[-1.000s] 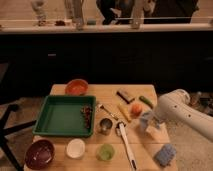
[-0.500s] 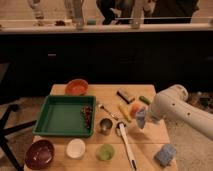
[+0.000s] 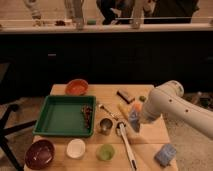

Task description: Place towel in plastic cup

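Note:
My gripper (image 3: 136,121) hangs from the white arm at the right of the wooden table (image 3: 150,134). It is shut on the pale blue-grey towel (image 3: 133,119) and holds it well above the table top. The light green plastic cup (image 3: 105,151) stands upright near the front edge, below and to the left of the gripper. The cup looks empty. The towel is well apart from it, and the fingers themselves are mostly covered by the cloth.
A metal cup (image 3: 105,125) stands between gripper and green tray (image 3: 62,116). A white bowl (image 3: 76,148) and maroon bowl (image 3: 40,153) sit front left, an orange bowl (image 3: 76,87) at the back. A white brush (image 3: 126,145) lies beside the cup, a blue sponge (image 3: 165,154) front right.
The arm has carried the towel leftward, from near the table's right side toward the middle. Nothing else on the table has moved.

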Tool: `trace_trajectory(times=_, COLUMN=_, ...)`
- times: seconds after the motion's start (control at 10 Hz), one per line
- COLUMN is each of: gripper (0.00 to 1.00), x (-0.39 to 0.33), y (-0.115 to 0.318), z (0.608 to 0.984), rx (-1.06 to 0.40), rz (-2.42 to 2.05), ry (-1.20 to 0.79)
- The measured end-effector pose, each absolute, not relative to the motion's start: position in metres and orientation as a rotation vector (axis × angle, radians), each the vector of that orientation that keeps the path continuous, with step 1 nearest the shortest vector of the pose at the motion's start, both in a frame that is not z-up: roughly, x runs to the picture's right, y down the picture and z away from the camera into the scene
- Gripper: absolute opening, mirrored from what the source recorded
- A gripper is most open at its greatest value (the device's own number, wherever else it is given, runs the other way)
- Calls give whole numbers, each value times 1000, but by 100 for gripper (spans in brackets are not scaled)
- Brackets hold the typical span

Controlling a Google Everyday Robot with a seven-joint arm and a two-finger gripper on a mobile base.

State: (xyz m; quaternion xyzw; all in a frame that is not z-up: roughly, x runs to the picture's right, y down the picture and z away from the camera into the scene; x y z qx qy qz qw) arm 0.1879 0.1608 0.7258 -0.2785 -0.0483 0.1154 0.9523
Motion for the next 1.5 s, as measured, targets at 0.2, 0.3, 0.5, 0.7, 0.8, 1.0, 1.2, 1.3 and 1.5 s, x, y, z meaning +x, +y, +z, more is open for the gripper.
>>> trace_trajectory(times=0.2, gripper=0, x=176, y=163, z=711, rx=-582, rz=185, ry=-130)
trace_trajectory(times=0.3, gripper=0, x=167, y=165, z=704, rx=-590, rz=161, ry=-151)
trace_trajectory(times=0.5, gripper=0, x=156, y=171, z=687, rx=-604, rz=121, ry=-192)
trace_trajectory(times=0.7, gripper=0, x=154, y=172, z=684, rx=-608, rz=112, ry=-200)
trace_trajectory(times=0.8, gripper=0, x=153, y=172, z=684, rx=-608, rz=110, ry=-201)
trace_trajectory(times=1.0, gripper=0, x=153, y=172, z=684, rx=-607, rz=111, ry=-200)
trace_trajectory(times=1.2, gripper=0, x=153, y=172, z=684, rx=-608, rz=110, ry=-200)
trace_trajectory(times=1.3, gripper=0, x=152, y=174, z=684, rx=-614, rz=101, ry=-210)
trace_trajectory(times=1.5, gripper=0, x=137, y=187, z=672, rx=-634, rz=38, ry=-255)
